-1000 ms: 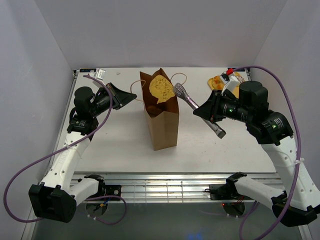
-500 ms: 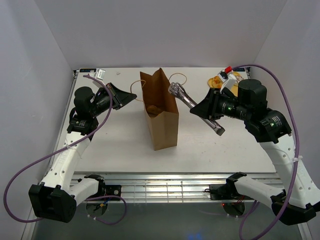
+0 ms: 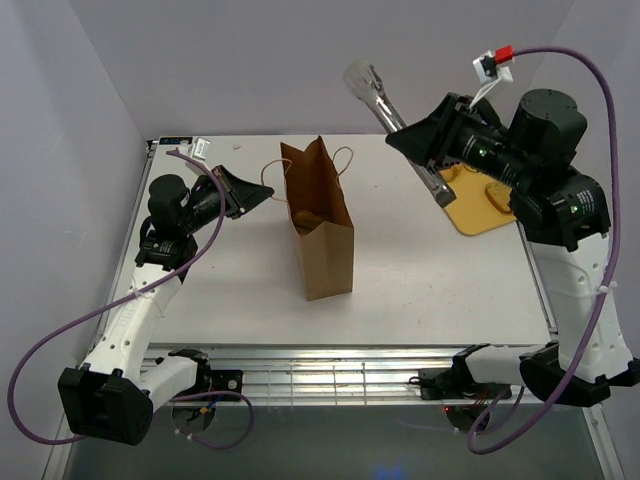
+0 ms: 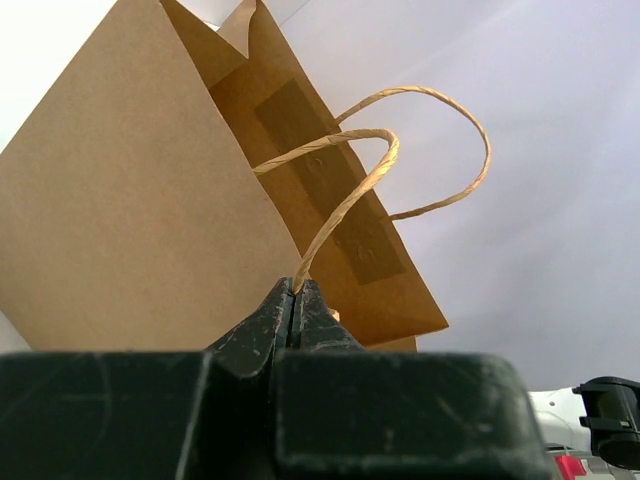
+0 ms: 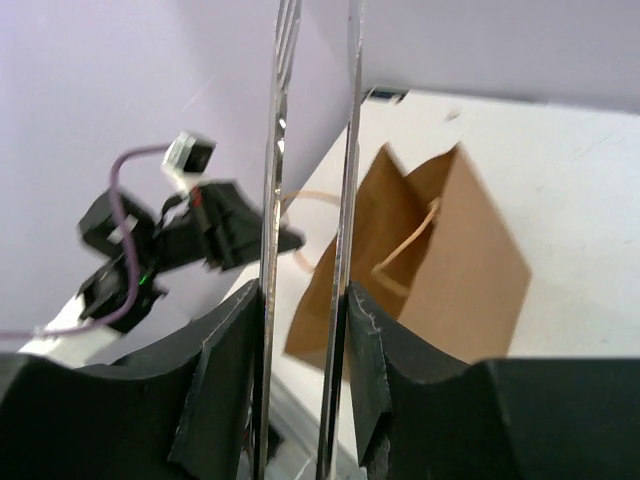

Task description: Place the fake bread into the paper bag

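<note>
One paper bag (image 3: 325,250) handle (image 4: 350,208) is pinched in the left hand (image 4: 295,300); right hand (image 5: 305,300) grips tongs (image 3: 380,98)

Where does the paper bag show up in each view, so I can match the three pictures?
Top external: the bag stands upright mid-table.
Left wrist: the bag fills the left side, seen close from the side.
Right wrist: the bag is right of centre, beyond the tongs.
Shared landmark: the left tool, shut on the bag's handle, shows in all three.
</note>
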`<state>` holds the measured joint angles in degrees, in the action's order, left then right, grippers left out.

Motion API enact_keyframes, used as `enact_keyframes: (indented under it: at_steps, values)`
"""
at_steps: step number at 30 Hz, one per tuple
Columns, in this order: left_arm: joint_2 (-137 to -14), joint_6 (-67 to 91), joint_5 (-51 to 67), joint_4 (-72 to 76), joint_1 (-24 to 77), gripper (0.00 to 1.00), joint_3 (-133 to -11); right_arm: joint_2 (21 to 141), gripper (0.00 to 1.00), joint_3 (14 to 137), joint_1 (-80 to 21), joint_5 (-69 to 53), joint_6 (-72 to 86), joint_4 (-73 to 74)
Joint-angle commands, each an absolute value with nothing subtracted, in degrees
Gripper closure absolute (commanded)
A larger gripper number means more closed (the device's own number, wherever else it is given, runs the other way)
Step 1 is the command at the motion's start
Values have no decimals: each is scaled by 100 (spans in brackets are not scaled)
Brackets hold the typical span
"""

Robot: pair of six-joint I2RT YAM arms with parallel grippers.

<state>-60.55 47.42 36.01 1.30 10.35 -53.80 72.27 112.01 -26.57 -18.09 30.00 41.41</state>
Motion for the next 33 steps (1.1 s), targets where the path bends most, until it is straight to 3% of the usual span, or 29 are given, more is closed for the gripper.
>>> enact_keyframes:
  at_steps: [1,6,12,20,33]
  values:
    - [-6012,4702,3718,237,1063,100,-5379,7663,57,11601,-1798,-1957,2997,3894]
    - [-6012,4685,3823,343,1063,100,-5353,7647,57,10359,-109,-2644,3094,3297]
    - [-6038,4702,4007,509,1063,100,-5282,7532,57,9098,859,-2619,2839,2796]
    - [-6152,4772,4289,800,1063,100,-5238,8120,53,8104,1327,-2013,2672,2110]
    - [-6275,4588,4474,756,1063,100,-5238,9667,46,8394,1537,-1222,2839,1521]
